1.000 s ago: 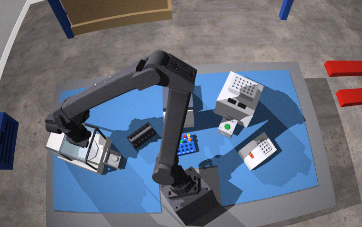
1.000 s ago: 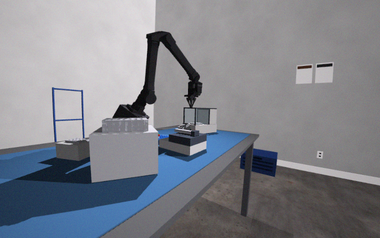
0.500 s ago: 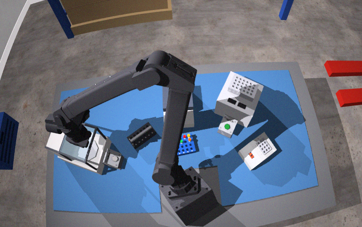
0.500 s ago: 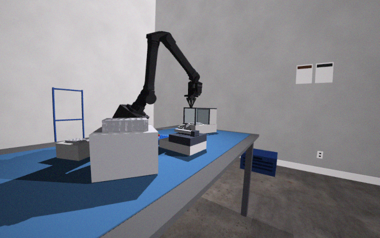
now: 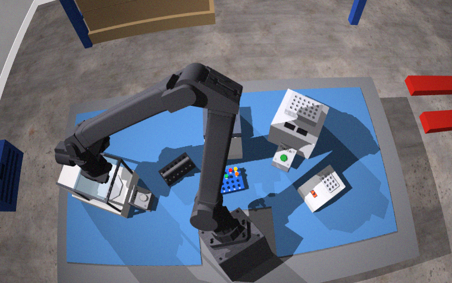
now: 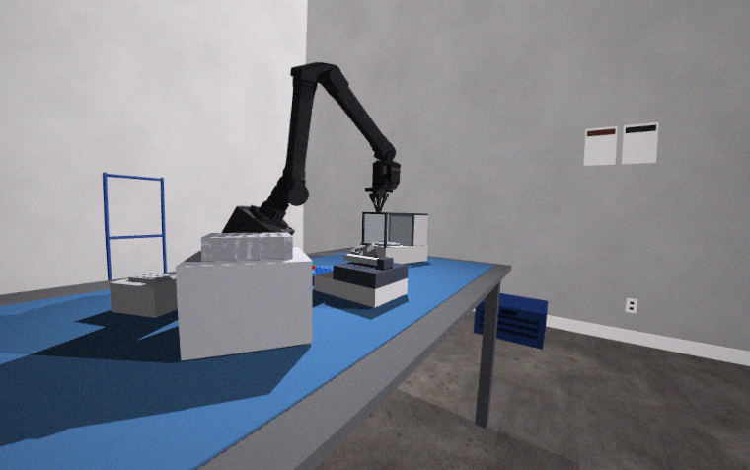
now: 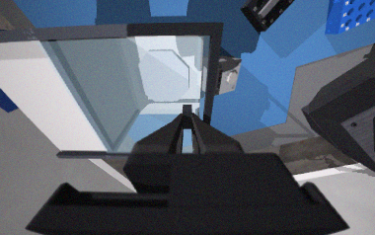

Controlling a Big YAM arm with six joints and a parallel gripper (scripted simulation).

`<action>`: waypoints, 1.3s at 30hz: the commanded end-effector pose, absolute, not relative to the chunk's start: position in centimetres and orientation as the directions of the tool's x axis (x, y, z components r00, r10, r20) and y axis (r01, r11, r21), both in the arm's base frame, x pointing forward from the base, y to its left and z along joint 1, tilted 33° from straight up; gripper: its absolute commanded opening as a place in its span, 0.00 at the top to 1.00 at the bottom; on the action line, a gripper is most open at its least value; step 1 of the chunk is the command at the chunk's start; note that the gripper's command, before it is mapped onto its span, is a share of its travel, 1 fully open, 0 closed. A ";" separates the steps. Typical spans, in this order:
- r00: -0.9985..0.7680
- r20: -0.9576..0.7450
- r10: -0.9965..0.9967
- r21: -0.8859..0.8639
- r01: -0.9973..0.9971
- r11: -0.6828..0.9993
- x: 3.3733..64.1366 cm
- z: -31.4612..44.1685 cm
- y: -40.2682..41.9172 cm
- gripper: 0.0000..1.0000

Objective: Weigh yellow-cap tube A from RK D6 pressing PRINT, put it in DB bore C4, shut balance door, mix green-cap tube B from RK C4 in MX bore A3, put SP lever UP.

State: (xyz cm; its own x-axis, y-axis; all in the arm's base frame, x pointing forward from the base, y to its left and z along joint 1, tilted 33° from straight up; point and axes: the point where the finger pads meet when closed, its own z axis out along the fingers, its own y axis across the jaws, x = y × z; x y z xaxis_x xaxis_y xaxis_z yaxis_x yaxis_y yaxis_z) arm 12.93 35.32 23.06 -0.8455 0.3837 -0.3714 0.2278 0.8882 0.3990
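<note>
While the whole worktop (image 5: pixel 405 239) (image 6: pixel 332 387) is in shot, the arm (image 5: pixel 133 106) (image 6: pixel 300 121) (image 7: pixel 340 99) takes up most of the view, reaching over to the balance (image 5: pixel 66 176) (image 6: pixel 407 254) (image 7: pixel 30 74) on the left. Next biggest is the mixer (image 5: pixel 293 140) (image 6: pixel 243 309), well off to the right, green key (image 5: pixel 283 157) out front. Then there's SP (image 5: pixel 235 146) (image 6: pixel 359 287), partly behind the arm from the top, plus the dry block (image 5: pixel 316 200) (image 6: pixel 141 298) and the dark magnet block (image 5: pixel 176 168) (image 7: pixel 266 12). Gripper (image 5: pixel 96 175) (image 6: pixel 378 208) (image 7: pixel 187 117) points down at the balance's glass top — fingers nearly together, pinching a small dark tab (image 7: pixel 187 109). Tube A (image 5: pixel 235 168), yellow cap, is in the blue rack (image 5: pixel 238 188) (image 6: pixel 322 270) (image 7: pixel 349 15) — so is green-capped tube B (image 5: pixel 226 176), by the red and orange ones.
</note>
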 end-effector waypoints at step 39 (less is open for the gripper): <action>-0.847 -0.366 0.385 0.417 0.220 0.882 14.1 26.2 39.7 0.94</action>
State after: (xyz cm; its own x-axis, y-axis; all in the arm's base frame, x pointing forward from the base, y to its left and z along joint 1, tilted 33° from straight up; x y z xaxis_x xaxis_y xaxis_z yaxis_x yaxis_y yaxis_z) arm 13.72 38.45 24.46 -0.8456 0.3826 -0.3723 0.2264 0.8886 0.3990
